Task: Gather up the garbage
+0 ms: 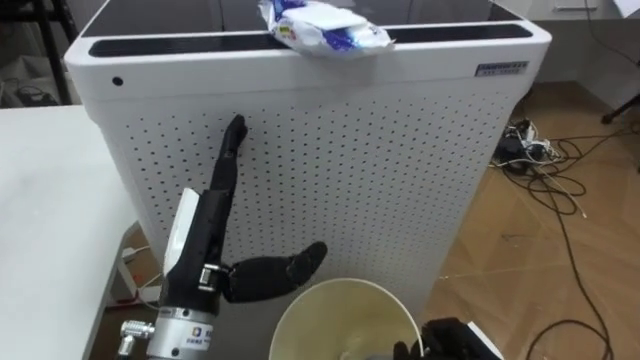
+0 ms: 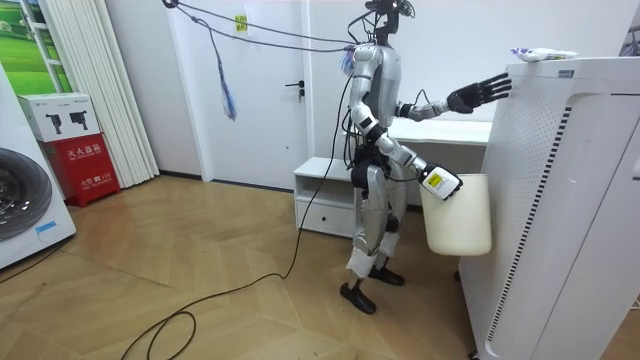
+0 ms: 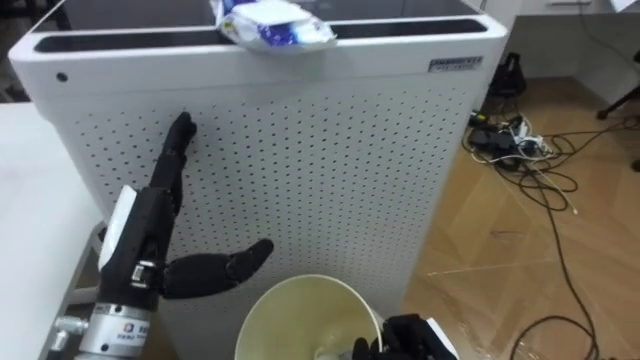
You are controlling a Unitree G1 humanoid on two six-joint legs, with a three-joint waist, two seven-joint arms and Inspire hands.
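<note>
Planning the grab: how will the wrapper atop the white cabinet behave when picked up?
The wrapper looks crumpled, thin: probably light, floppy, crushable. It sits at the cabinet edge, so a nudge may tip it toward the bin below.

Crumpled wrapper [image 1: 325, 27] (white, blue) atop white unit [image 1: 350, 180]

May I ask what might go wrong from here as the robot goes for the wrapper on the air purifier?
The left robot hand lies open against the perforated front of the air purifier, well below the crumpled wrapper on top; reaching up, it may scrape the panel. The wrapper sits at the top's front edge, so a nudge might knock it past the cream bin.
</note>
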